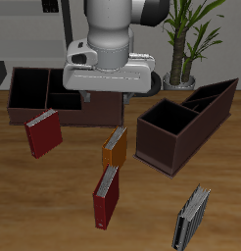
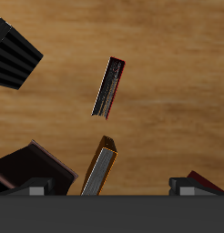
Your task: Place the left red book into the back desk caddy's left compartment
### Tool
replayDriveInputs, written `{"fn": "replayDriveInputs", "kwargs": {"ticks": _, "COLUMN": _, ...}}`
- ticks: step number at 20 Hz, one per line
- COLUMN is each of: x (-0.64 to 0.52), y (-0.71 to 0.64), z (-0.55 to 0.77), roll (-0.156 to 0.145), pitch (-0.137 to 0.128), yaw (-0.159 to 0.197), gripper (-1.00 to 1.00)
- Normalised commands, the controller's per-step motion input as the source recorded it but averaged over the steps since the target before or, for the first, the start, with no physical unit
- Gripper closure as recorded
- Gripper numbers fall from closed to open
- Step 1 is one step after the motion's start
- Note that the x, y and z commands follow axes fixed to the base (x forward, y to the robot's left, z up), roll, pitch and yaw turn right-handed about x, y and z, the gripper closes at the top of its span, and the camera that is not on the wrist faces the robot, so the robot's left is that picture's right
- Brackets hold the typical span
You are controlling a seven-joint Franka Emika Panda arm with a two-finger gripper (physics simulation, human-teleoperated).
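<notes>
Hovering gripper (image 2: 109,188) noted over orange book (image 1: 115,145), fingers spread wide (nothing held); left red book (image 1: 106,196) seen right in front of back desk caddy (image 1: 24,106).

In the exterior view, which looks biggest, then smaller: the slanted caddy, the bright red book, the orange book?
1. The slanted caddy.
2-3. The left red book and orange book: unsure which looks bigger.

left red book (image 1: 106,196), orange book (image 1: 115,145) off to its right, back desk caddy (image 1: 17,110) farther back
</notes>
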Motion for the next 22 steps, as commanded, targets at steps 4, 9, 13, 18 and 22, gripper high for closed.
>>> {"fn": "replayDriveInputs", "kwargs": {"ticks": 4, "x": 0.34, "y": -0.01, "z": -0.02, "roll": 0.032, "pitch": -0.014, "yaw": 0.002, "gripper": -1.0}}
{"fn": "replayDriveInputs", "kwargs": {"ticks": 9, "x": 0.34, "y": 0.0, "z": 0.03, "roll": -0.008, "pitch": -0.044, "yaw": -0.018, "gripper": -1.0}}
{"fn": "replayDriveInputs", "kwargs": {"ticks": 13, "x": 0.28, "y": 0.0, "z": -0.06, "roll": -0.018, "pitch": -0.031, "yaw": -0.008, "gripper": -1.0}}
{"fn": "replayDriveInputs", "kwargs": {"ticks": 18, "x": 0.17, "y": -0.06, "z": -0.13, "roll": -0.001, "pitch": -0.064, "yaw": -0.002, "gripper": -1.0}}
{"fn": "replayDriveInputs", "kwargs": {"ticks": 22, "x": 0.15, "y": -0.08, "z": -0.31, "roll": 0.03, "pitch": -0.053, "yaw": -0.062, "gripper": -1.0}}
